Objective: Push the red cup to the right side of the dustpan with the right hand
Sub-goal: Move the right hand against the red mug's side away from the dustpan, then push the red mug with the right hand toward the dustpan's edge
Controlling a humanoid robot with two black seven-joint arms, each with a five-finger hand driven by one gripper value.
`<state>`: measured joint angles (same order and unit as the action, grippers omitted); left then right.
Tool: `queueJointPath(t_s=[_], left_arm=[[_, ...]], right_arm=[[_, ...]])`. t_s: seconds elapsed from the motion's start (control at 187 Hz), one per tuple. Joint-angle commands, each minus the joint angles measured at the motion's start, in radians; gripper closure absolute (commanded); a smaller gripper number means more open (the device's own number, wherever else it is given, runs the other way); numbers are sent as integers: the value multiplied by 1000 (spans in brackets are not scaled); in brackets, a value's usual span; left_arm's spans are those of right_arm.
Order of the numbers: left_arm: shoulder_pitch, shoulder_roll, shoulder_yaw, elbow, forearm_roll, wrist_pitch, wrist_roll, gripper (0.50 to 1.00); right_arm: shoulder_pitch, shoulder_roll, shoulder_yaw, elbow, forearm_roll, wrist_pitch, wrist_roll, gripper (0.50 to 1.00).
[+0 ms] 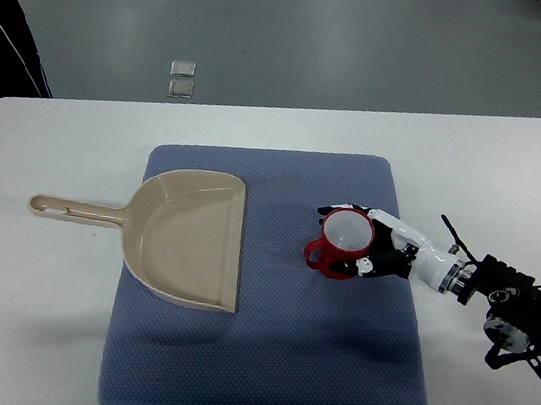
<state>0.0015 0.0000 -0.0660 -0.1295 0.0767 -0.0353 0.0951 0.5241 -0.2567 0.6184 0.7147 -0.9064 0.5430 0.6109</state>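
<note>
Top view, near edge: your blue mat (261,359) reaches closest to the camera, spread over the white table (28,331), below and to the left of the hand.
Right arm: you see it come in from the picture's right edge, black joints low on the right, then a white forearm leading to the hand.
Right hand (376,247): its fingers (361,265) are curled round the red cup's side, one set above the rim and one below, touching it; call it mostly open, loosely cupped round the cup.
Red cup (342,243): upright on the mat, pale inside, sitting within the hand's curl, its handle pointing away from the palm, towards the dustpan.
Dustpan (187,237): beige, lying flat on the mat well to the left of the hand, open mouth facing the cup, handle running off the mat onto the table.
Gap: bare mat shows between the cup and the dustpan's mouth; they are apart.
Floor: two small grey squares (181,78) lie beyond the table's far edge, far above-left of the hand.
</note>
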Motion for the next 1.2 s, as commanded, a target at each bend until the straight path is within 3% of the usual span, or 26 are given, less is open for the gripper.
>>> queueJointPath(t_s=[0.0,0.459,1.195], left_arm=[[0,0,0,-1,0,0,0,500],[0,0,0,-1,0,0,0,500],[0,0,0,-1,0,0,0,500]], right_arm=[[-6,16,11,0,0,-12,0,570],[-12,82,12,8,1,-51,0,570],[-52,168,-6,109,-17,-143,0,570]])
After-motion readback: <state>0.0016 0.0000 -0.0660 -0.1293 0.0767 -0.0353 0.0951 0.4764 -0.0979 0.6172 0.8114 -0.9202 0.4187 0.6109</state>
